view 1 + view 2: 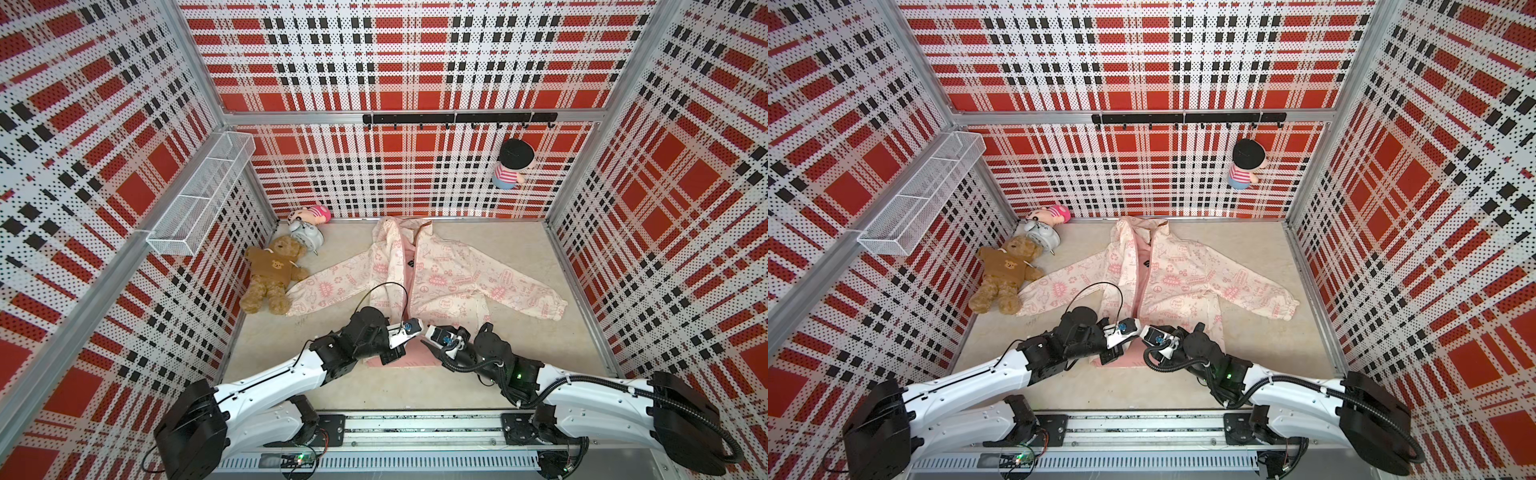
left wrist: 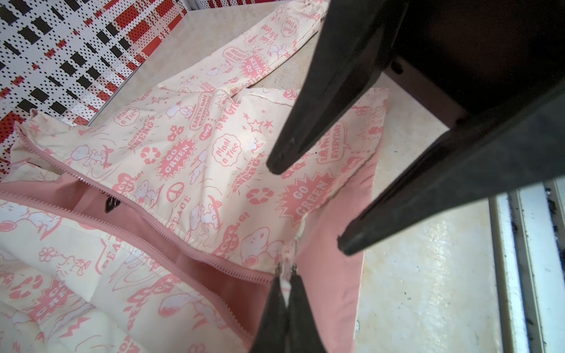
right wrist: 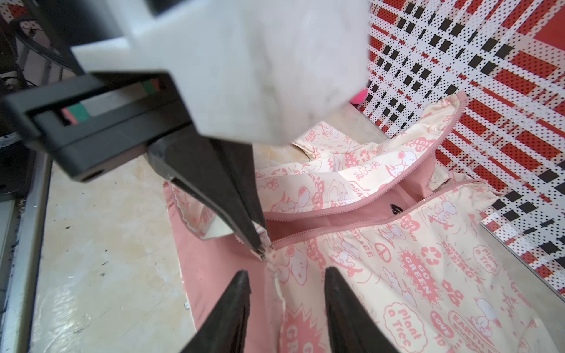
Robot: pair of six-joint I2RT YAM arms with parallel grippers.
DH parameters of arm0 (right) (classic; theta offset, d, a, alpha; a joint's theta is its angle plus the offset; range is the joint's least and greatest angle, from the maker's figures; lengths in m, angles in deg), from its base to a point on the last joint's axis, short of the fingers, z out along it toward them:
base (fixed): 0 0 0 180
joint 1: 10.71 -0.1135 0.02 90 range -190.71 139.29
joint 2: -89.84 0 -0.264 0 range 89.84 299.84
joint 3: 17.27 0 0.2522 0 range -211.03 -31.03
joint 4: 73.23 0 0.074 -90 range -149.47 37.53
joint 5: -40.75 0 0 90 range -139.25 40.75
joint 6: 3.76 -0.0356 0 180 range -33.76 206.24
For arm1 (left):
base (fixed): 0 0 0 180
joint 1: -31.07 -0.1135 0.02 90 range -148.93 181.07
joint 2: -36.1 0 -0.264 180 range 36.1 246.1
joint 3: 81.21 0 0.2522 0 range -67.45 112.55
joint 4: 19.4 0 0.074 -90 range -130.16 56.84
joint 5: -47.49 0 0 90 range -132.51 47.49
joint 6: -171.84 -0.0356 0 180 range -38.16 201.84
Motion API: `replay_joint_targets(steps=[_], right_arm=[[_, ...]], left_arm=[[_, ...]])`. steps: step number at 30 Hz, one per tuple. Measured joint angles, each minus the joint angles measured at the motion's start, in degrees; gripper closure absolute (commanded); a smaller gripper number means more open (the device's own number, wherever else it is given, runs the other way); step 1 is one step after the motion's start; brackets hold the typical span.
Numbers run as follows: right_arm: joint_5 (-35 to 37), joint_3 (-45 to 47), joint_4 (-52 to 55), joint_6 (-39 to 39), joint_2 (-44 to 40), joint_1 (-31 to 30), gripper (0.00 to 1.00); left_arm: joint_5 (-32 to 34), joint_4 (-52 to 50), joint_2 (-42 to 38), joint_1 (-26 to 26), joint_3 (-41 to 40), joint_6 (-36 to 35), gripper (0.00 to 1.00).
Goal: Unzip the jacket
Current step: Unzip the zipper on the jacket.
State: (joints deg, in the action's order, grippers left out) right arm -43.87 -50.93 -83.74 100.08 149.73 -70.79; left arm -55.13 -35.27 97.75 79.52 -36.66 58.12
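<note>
**Nearly unzipped, still risky**

Got the jacket [image 1: 436, 274] flat on the table [image 1: 519, 361], open nearly to the hem [image 1: 409, 359]. Pinching the zipper pull [image 2: 288, 256] tight in the left tool [image 2: 286, 272], with the right tool [image 3: 286, 272] half open, gripping nothing. Could drag the unpinned hem up, or lose the pull.

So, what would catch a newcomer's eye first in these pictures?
The red, black and white plaid walls all around, and the cream jacket with pink prints spread across the table, unzipped almost to the hem. There the left gripper is shut on the zipper pull, the right gripper open beside it.
</note>
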Motion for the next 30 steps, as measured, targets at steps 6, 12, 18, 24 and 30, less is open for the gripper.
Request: replay_joint_targets(steps=[6,12,18,24,30], right_arm=[[-3.0,0.0,-0.2,0.0,2.9,0.9,0.62],[-4.6,0.0,-1.7,-0.2,4.9,2.4,0.66],[-6.1,-0.2,-2.3,-0.2,6.1,3.3,0.67],[-8.8,-2.0,-2.2,0.3,7.4,3.7,1.00],[-10.8,-2.0,-2.0,0.0,8.0,4.0,1.00]], left_arm=[[-1.1,0.4,-2.4,-0.1,-0.8,0.6,1.00],[-2.2,0.6,-3.7,-0.1,-1.1,1.1,1.00],[-2.6,0.7,-3.7,-0.1,-1.3,1.2,1.00],[-2.6,0.8,-3.7,-0.1,-1.3,1.2,1.00],[-2.4,0.8,-3.6,-0.2,-1.6,1.4,0.86]])
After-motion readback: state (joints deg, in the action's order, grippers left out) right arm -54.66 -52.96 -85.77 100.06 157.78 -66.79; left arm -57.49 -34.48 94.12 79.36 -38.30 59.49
